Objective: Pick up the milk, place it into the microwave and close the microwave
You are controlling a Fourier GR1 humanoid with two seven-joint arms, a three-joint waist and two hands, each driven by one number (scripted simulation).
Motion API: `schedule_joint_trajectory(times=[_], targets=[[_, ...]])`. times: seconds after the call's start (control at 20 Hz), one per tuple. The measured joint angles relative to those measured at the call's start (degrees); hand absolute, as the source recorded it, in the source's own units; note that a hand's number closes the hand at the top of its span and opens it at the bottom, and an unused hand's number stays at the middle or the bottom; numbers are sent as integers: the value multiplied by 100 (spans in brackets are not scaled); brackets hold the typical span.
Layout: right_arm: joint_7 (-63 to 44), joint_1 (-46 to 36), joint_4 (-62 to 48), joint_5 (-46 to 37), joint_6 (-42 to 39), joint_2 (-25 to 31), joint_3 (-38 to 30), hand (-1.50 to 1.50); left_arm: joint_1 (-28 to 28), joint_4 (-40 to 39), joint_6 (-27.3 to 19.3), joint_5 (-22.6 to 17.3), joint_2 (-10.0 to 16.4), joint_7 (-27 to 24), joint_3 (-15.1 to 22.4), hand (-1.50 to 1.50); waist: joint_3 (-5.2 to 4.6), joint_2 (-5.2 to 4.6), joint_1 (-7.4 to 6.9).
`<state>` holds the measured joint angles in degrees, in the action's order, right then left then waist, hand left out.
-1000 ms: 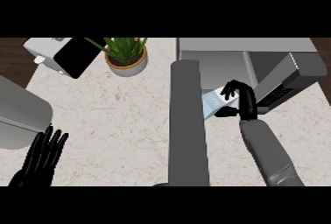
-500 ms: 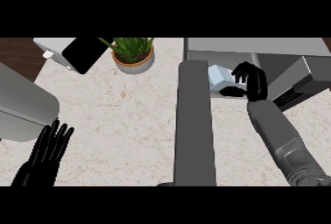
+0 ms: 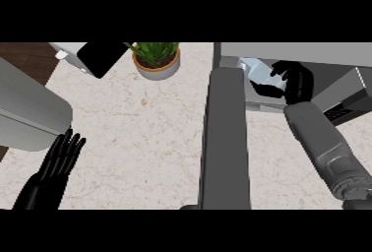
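Further into the grey microwave (image 3: 320,50), right robot hand (image 3: 296,82) clamps the pale milk carton (image 3: 256,73) (could tip if released askew).

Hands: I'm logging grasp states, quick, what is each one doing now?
Left hand: open, holding nothing.
Right hand: shut on the milk, at the microwave opening.

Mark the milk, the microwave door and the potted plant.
milk (image 3: 254,71): head view, on its pale exposed face at the microwave opening.
microwave door (image 3: 225,142): head view, middle of the open grey panel.
potted plant (image 3: 156,73): head view, on the orange pot's front wall.
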<state>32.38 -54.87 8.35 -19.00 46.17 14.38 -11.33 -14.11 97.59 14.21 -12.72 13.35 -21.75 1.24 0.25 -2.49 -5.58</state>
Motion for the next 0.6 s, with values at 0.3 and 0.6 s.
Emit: schedule_joint_trajectory(times=[0.3,0.6], targets=[[-241,-144,-311,-306,288,67,217,-150,8,-22,-58,242,-44,-76,127,-150,1,-38,-110],[-178,-231,-404,-374,-64,100,270,-150,85,-60,-101,347,-93,-90,189,-150,7,-47,-123]])
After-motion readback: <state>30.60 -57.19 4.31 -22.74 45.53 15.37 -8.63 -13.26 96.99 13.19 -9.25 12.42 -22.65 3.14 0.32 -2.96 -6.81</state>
